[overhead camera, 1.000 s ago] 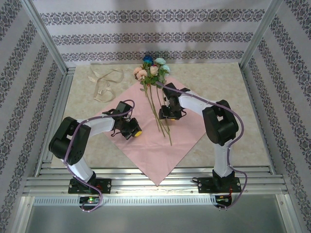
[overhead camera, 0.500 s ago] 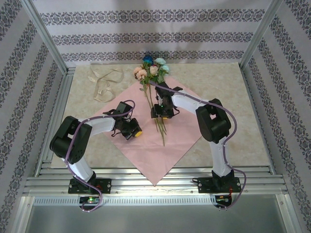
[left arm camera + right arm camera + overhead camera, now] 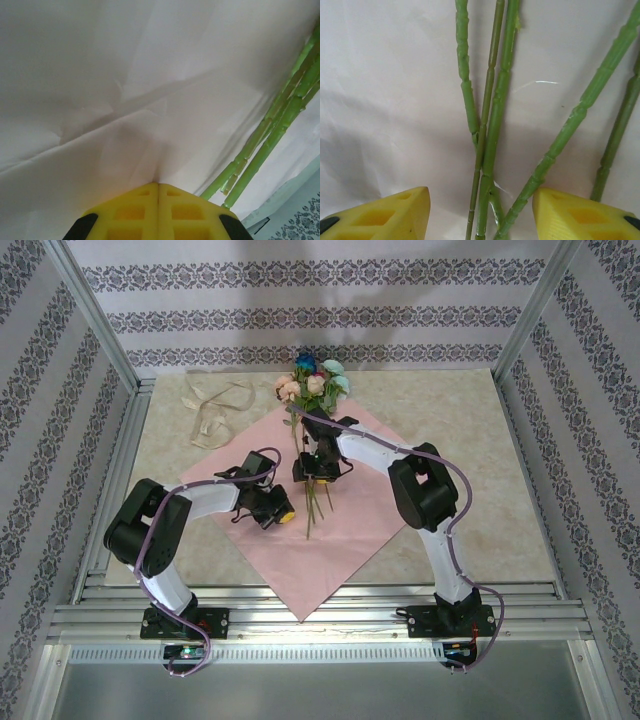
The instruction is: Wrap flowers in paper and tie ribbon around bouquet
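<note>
Your right gripper (image 3: 480, 207) straddles the stems of the flowers (image 3: 314, 382), jaws apart.
Stems cross the paper (image 3: 345, 540) at centre frame; just left, your left gripper (image 3: 158, 192) is closed, holding nothing.

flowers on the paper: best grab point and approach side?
Take the flowers by the stems, about mid-length, where several lie bunched side by side. Come from straight above with the fingers straddling the bunch crosswise: the stems lie flat on the paper, thin and long, and the blooms at the far end would likely crush. The right gripper is open, straddling them.
</note>
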Controlling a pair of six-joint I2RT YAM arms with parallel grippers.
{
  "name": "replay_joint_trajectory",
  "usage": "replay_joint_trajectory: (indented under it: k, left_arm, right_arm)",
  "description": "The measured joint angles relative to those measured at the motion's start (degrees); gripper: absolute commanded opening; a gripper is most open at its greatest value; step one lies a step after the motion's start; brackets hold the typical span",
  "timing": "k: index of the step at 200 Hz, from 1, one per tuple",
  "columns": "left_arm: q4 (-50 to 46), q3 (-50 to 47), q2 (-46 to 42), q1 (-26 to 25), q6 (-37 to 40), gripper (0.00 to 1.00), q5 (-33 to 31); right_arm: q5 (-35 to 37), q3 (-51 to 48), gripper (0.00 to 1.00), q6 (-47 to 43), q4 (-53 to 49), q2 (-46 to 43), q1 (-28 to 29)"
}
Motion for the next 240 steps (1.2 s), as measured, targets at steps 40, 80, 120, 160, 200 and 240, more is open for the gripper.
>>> replay_joint_trajectory:
  k: [40,80,120,160,200,240]
  left_arm:
    - [0.5,-0.2,0.4,-0.7,-0.7,0.0,0.0]
    - [-0.3,-0.2,-1.2,-0.7,-1.0,0.0,-0.5]
    - [-2.1,-0.2,-5.4,0.8,-0.3,0.0,-0.8]
    - [-1.9,-0.9,-3.1,2.4,0.5,0.0,-0.3]
    - [0.0,-2.0,-0.9,2.4,0.5,0.0,1.2]
    - [1.4,-2.0,-0.3,1.6,0.4,0.0,1.8]
  right_arm:
    - [1.6,-1.0,0.61,0.6,0.3,-0.7,-0.6]
    - [2.4,-2.3,0.63,0.5,0.0,-1.6,-3.6]
    - [2.8,-1.4,0.63,0.4,-0.6,-1.2,-5.3]
    - [2.6,1.0,0.63,0.4,-0.6,1.0,-4.5]
    - [2.2,2.7,0.63,0.8,-0.8,2.0,-3.3]
    - [2.1,4.9,0.63,1.0,-1.1,3.3,-2.0]
